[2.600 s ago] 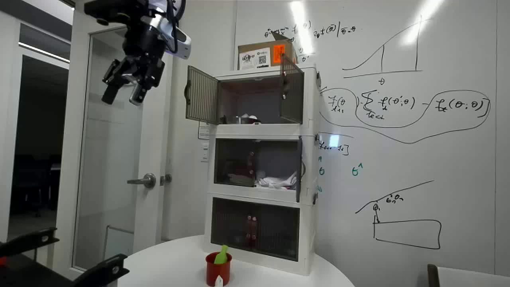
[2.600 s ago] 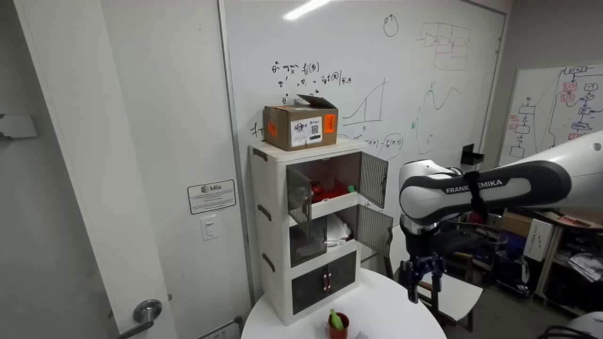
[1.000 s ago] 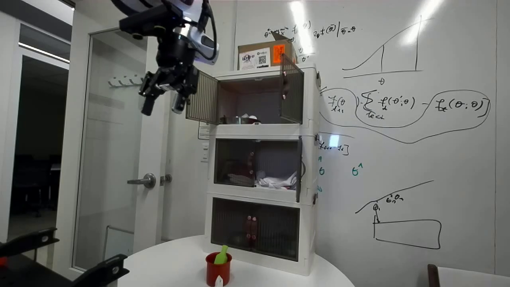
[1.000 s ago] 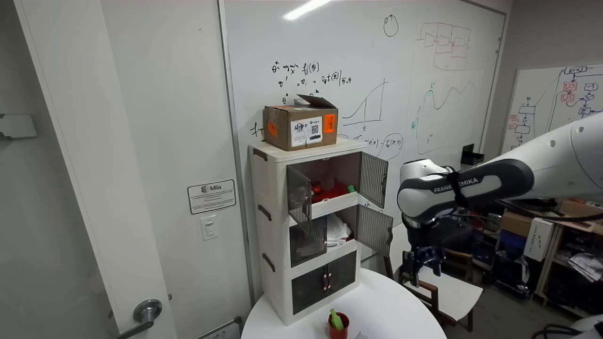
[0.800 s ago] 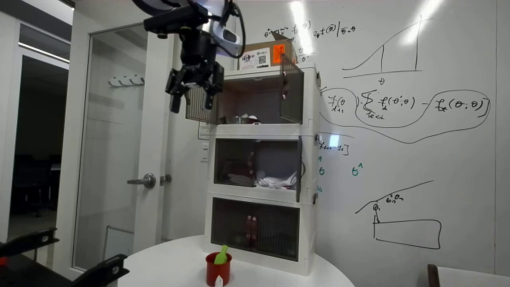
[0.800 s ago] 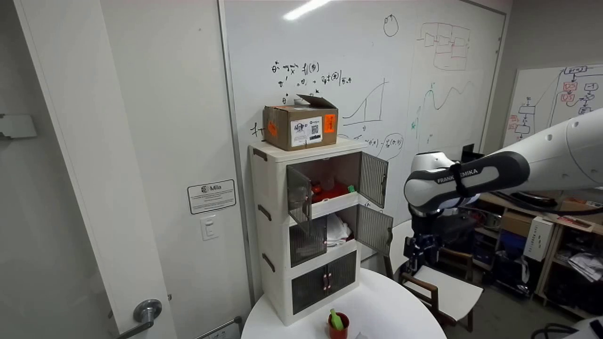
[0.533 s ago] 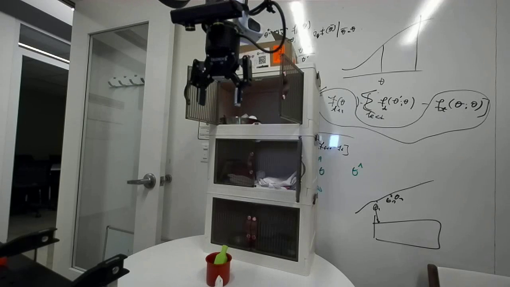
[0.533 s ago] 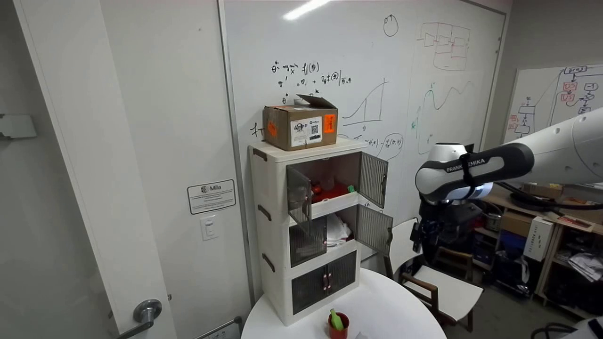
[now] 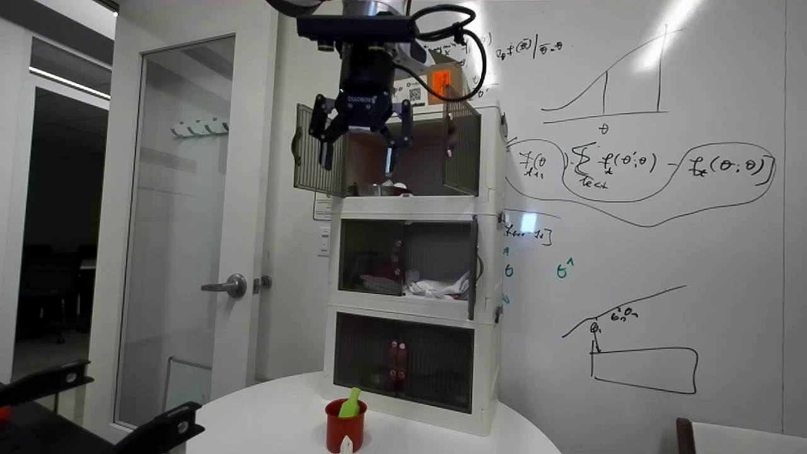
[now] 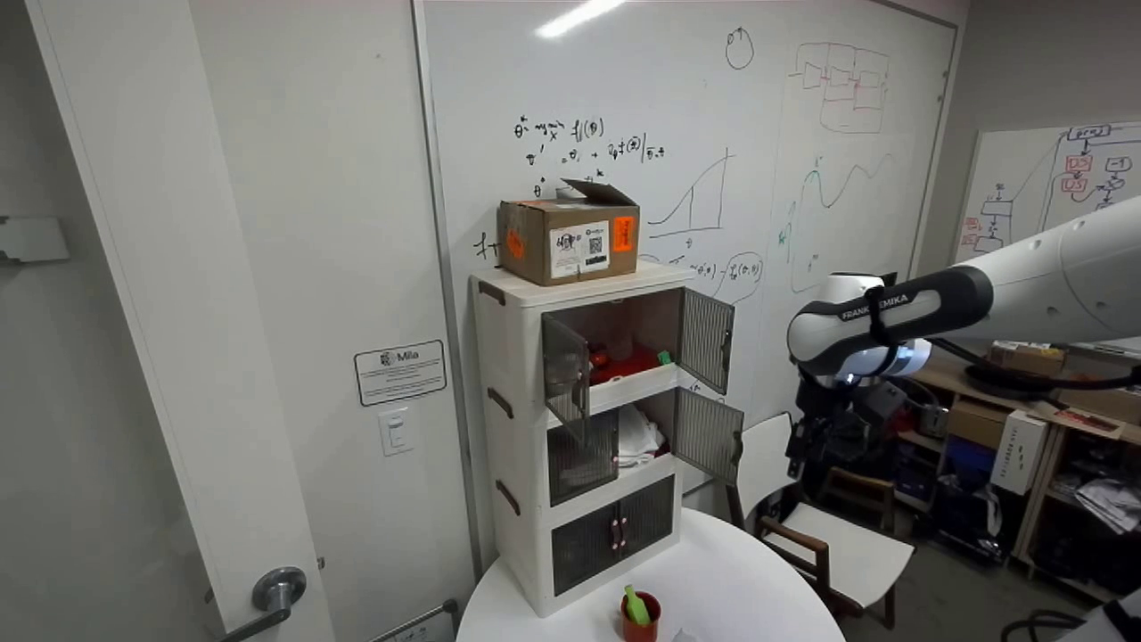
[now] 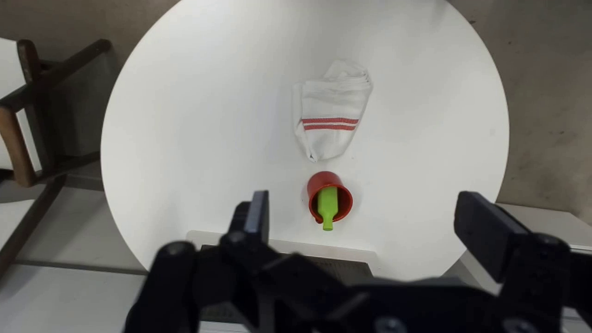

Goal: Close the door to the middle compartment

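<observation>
The white cabinet's middle compartment (image 9: 435, 249) holds white cloth (image 9: 439, 287) and shows in both exterior views (image 10: 660, 412). Its door panel at the cabinet's open side (image 9: 473, 268) stands swung outward, seen almost edge-on; it also shows open in an exterior view (image 10: 709, 435). The compartment's other door panel (image 9: 371, 257) is shut (image 10: 584, 456). My gripper (image 9: 358, 162) is open and empty, fingers pointing down, above the table and apart from the cabinet (image 10: 796, 455). In the wrist view its fingers (image 11: 365, 210) are wide apart over the table.
The top compartment's two doors (image 9: 319, 151) (image 9: 462, 142) stand open outward. The lowest doors (image 9: 403, 362) are shut. A cardboard box (image 10: 570, 241) stands on top. A red cup (image 11: 323, 180) with a green utensil and a folded towel (image 11: 330, 106) lie on the round table (image 11: 194, 138). Chairs (image 10: 838, 553) stand beside it.
My gripper has moved rightward across an exterior view, now overlapping the top compartment, and has turned from tilted to pointing straight down. It stays open. The cabinet doors have not moved.
</observation>
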You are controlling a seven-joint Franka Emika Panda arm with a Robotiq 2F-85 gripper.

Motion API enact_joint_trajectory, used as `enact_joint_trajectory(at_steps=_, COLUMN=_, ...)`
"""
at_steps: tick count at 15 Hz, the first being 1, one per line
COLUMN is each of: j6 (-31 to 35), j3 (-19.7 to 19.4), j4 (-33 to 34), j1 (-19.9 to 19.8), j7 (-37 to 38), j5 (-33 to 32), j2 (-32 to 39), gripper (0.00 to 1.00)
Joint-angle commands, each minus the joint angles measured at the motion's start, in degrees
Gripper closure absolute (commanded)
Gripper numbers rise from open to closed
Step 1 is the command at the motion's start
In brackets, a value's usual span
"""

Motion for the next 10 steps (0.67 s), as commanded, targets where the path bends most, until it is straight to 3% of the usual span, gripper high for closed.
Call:
enact_joint_trajectory(at_steps=1, j6=1.2, j3=0.8, j4=-0.1, j1=-0.7, j7=-0.5, j5=0.0, j2=1.1, gripper=0.00)
enact_joint_trajectory(at_steps=4, j6=7.5, j3=0.6, j4=0.8, j1=-0.2, j7=-1.8, j5=0.6, j2=5.3, gripper=0.00)
enact_joint_trajectory(at_steps=10, j6=28.1, j3=0.6, j4=3.8, j1=-0.2, j7=-7.3, j5=3.4, j2=16.4, gripper=0.00)
